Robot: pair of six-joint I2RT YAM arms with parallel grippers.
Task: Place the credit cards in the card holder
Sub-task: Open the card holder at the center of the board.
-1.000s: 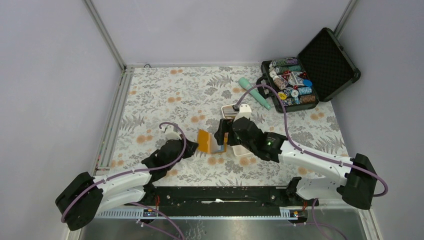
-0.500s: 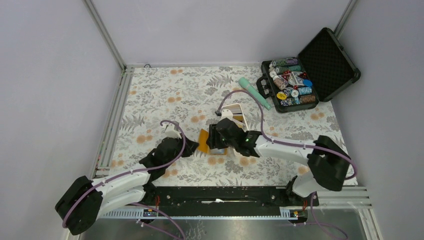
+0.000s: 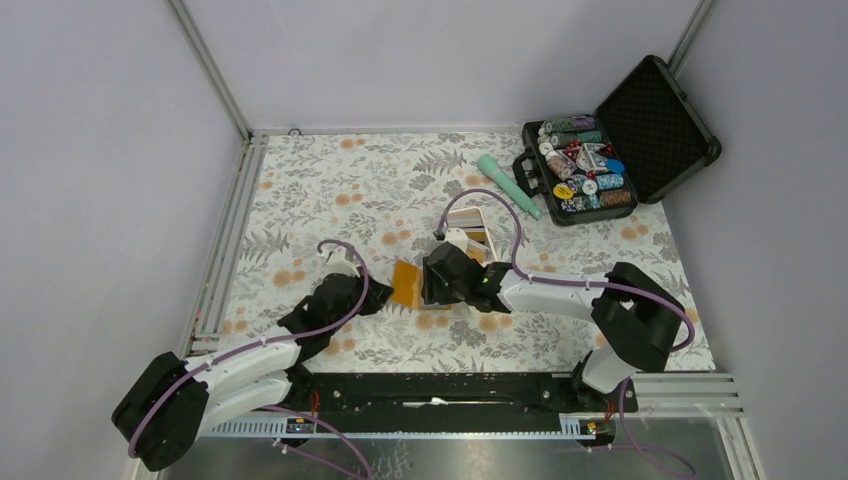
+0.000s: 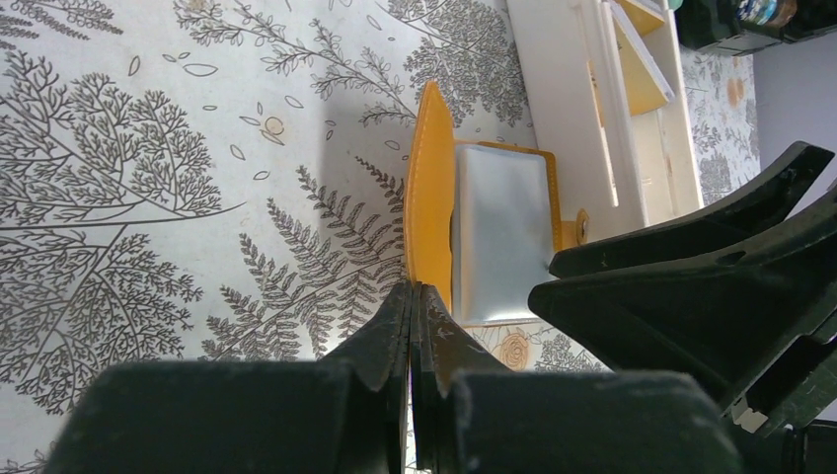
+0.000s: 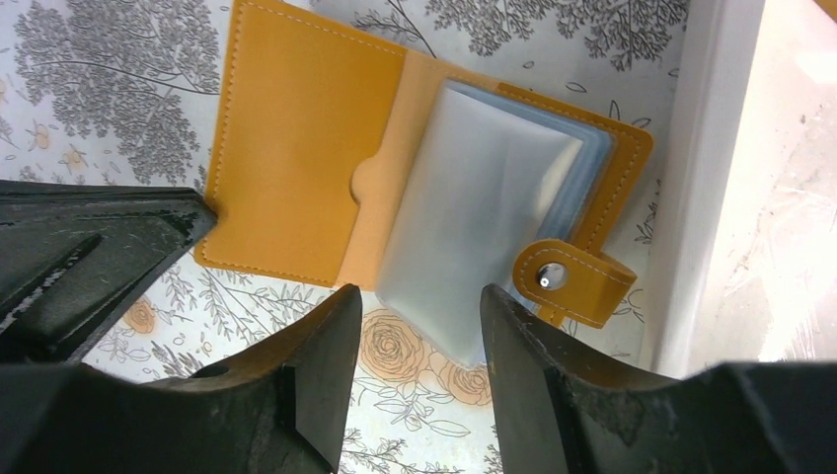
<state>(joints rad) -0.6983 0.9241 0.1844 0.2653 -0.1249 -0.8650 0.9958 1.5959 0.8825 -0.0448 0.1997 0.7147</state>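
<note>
My left pincer (image 4: 411, 296) is clamped on the cover edge of the open holder (image 3: 405, 283), which lies mid table (image 3: 330, 180), just beside the tray (image 4: 563, 109). My right pincer (image 5: 417, 306) stands apart over the clear pockets (image 5: 474, 207).

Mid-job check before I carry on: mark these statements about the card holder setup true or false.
1. The card holder lies open, clear pockets showing. True.
2. Credit cards lie in the white tray. True.
3. The right gripper grips one of the credit cards. False: its jaws stand apart above the clear pockets, no card between them.
4. The left gripper is shut on the card holder's cover edge. True.
5. The poker chip case is closed. False: it stands open, chips showing.
</note>
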